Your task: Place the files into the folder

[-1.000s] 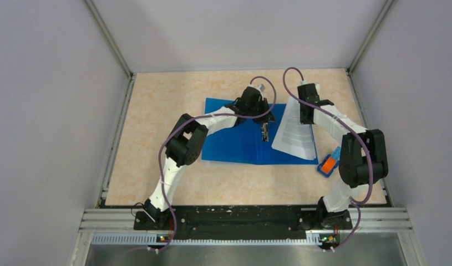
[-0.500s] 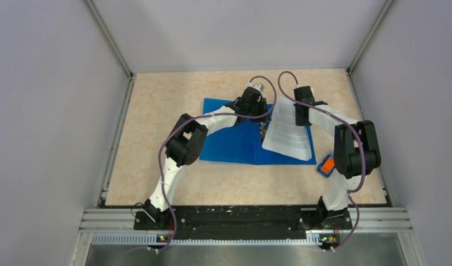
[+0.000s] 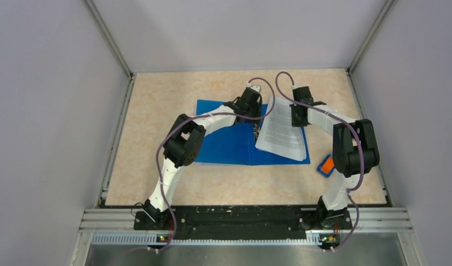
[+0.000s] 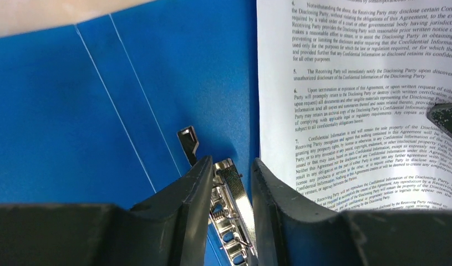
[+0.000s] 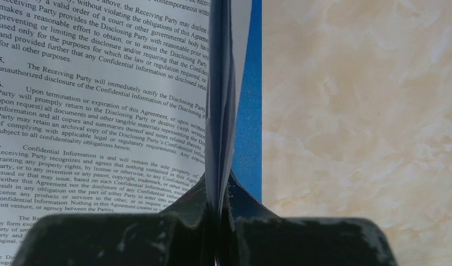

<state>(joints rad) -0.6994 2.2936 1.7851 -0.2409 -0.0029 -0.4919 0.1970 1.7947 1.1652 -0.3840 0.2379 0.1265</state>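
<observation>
The blue folder [image 3: 226, 145] lies open on the table. Its metal clip [image 4: 230, 195] sits near the spine. My left gripper [image 3: 255, 114] is closing round the clip's lever, which shows between its fingers [image 4: 232, 166]. The files [image 3: 282, 136], white sheets of black text, lie slanted over the folder's right half, their left edge close to the clip [image 4: 356, 100]. My right gripper [image 3: 297, 115] is shut on the far right edge of the files, and the pinched sheets stand on edge between its fingers [image 5: 219, 191]. The blue folder [image 5: 248, 111] shows beneath them.
A small orange-and-blue object [image 3: 325, 165] lies on the table right of the folder, by the right arm's elbow. Grey walls enclose the table [image 3: 157, 183] on the left, back and right. A black rail [image 3: 240, 215] runs along the near edge.
My right gripper has dragged the files left, further onto the folder and up towards the clip. The folder and my left gripper have shifted slightly left.
</observation>
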